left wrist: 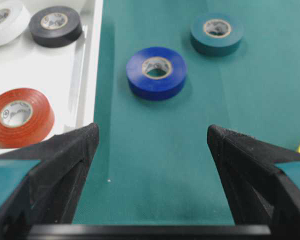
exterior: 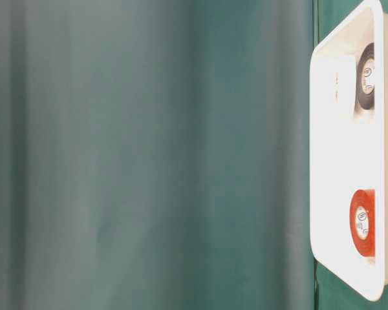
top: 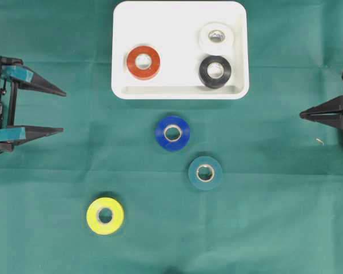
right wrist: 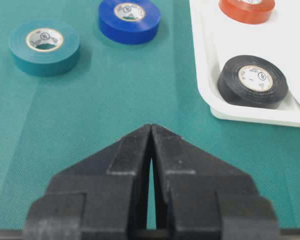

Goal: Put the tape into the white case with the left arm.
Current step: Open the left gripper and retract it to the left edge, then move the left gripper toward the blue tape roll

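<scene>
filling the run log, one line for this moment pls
left gripper: open, empty | right gripper: shut | white case: red, white, black tape | cloth: blue, teal, yellow tape

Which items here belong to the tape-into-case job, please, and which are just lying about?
Job: white case; red, white and black rolls inside it; blue, teal and yellow rolls on the cloth; left gripper.
Lying about: right gripper, green cloth.

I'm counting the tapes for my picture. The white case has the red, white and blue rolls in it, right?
Not quite. The overhead view shows the white case holding the red roll, the white roll and a black roll. The blue roll lies outside on the green cloth.
</scene>
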Available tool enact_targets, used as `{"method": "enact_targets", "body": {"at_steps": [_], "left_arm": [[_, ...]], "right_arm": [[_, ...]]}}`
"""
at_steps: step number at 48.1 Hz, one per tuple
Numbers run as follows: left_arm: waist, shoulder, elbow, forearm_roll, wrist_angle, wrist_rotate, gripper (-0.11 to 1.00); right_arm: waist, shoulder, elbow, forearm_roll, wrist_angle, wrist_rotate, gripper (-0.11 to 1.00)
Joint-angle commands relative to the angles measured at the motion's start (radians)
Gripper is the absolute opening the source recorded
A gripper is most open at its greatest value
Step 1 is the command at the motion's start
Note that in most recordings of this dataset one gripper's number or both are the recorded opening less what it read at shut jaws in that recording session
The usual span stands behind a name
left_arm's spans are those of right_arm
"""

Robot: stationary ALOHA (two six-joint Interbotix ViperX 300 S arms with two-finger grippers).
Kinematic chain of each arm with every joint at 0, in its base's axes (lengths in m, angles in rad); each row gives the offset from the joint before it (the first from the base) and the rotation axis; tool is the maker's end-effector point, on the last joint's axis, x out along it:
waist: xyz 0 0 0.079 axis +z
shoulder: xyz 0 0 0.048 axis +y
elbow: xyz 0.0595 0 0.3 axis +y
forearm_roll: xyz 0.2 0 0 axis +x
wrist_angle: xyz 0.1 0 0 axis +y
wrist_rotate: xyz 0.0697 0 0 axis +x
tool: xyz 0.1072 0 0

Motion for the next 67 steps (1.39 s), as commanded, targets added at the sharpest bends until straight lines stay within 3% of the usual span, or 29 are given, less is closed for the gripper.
{"method": "enact_targets", "body": {"at_steps": [1,38,67], "left_arm": [[-0.003,0.025,-0.017,-0.002,-0.006,0.0,0.99],[-0.041,0.546,-0.275,0.0,-0.029,0.018,0.99],[-0.049,0.853,-0.511,0.002,-0.014,0.018,0.99]], "right_arm": [[-0.005,0.008,-0.012,-0.002,-0.009,0.0,-0.09],[-0.015,0.006,-0.015,-0.002,-0.009,0.0,-0.09],[-0.015,0.008,-0.012,-0.002,-0.009,0.0,-0.09]]}}
